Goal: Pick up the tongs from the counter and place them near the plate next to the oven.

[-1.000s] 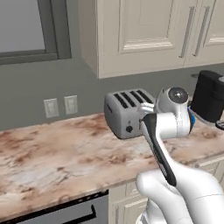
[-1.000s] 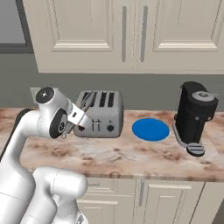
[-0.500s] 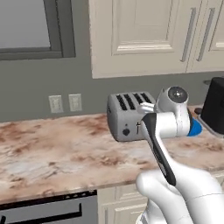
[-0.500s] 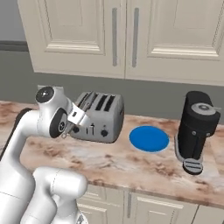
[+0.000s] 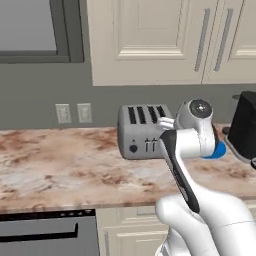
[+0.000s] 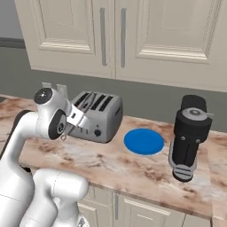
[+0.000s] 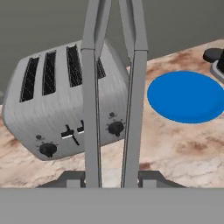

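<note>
My gripper is shut on the tongs. Their two slim grey metal arms run up the hand view, side by side, in front of the toaster. In the right base view the gripper hangs above the counter, at the left end of the toaster, and the tongs point up and away over the toaster's slots. The bright blue plate lies flat on the counter just right of the toaster. It lies right of the tongs, apart from them, and it also appears as the plate in the hand view.
The silver four-slot toaster stands against the grey wall. A black coffee machine stands right of the plate. In the left base view the oven's front sits below the counter edge at lower left. Cream cabinets hang overhead.
The whole picture has shifted in both base views, so the base has moved. The arm holds the same pose over the toaster, with the tongs still gripped.
</note>
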You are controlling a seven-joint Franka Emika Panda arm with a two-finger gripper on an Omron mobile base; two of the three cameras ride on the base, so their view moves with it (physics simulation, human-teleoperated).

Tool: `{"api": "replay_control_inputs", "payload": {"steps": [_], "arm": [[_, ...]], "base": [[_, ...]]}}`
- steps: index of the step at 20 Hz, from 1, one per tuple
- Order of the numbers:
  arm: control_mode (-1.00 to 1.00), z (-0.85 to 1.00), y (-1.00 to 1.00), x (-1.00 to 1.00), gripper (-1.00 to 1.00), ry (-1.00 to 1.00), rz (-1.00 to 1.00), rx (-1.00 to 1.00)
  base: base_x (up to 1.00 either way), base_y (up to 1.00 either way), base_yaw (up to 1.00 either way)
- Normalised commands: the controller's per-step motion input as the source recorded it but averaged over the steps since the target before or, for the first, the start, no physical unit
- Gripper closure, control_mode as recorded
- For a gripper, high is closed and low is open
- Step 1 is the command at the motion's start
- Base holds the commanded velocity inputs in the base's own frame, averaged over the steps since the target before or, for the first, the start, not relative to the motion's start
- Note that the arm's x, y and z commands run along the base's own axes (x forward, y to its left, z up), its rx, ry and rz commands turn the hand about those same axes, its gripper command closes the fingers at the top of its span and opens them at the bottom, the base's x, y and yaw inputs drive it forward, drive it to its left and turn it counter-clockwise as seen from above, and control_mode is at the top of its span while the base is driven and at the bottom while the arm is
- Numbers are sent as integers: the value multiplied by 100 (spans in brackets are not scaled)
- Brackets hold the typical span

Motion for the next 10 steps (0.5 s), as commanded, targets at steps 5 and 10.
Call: {"api": "replay_control_inputs", "payload": {"steps": [5,10], "arm": [[-100,-2,-14,1,100,1,0,2],[-100,-22,-86,0,100,7,9,15]], "base": [[3,-59,1],[0,0,0]]}}
